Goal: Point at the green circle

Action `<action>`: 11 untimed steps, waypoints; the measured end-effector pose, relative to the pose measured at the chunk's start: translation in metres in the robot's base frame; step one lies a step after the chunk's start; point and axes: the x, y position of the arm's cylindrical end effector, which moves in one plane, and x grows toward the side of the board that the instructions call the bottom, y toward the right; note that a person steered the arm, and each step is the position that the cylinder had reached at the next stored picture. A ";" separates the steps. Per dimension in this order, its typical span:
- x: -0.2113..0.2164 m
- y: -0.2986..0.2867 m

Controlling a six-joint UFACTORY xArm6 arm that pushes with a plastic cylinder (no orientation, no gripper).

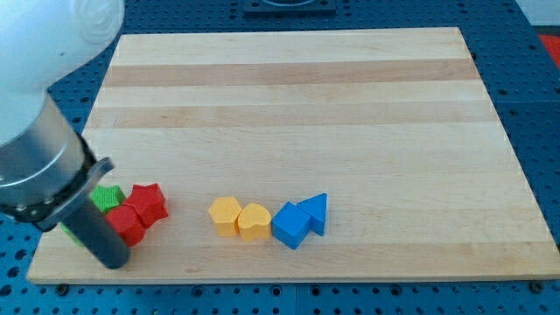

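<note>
Green circle (107, 198) shows partly beside the red blocks (140, 213) at the bench's (297, 105) lower left. My tip (112, 260) rests just below it. No claw shows, so its state cannot be told.

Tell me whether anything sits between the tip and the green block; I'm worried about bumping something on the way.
Possibly. My tip is at the view's bottom left. The green block is toward the view's top from it, and a red block crowds that line from the right. The rod hides the rest.

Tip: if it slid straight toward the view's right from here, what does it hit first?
Probably nothing close by; the red block and the red star lie toward the view's top from that path. Depth unclear; the arm hides most of the green block.
</note>
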 end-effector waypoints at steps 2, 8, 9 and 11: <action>-0.001 0.034; 0.012 -0.109; -0.015 -0.109; -0.055 -0.093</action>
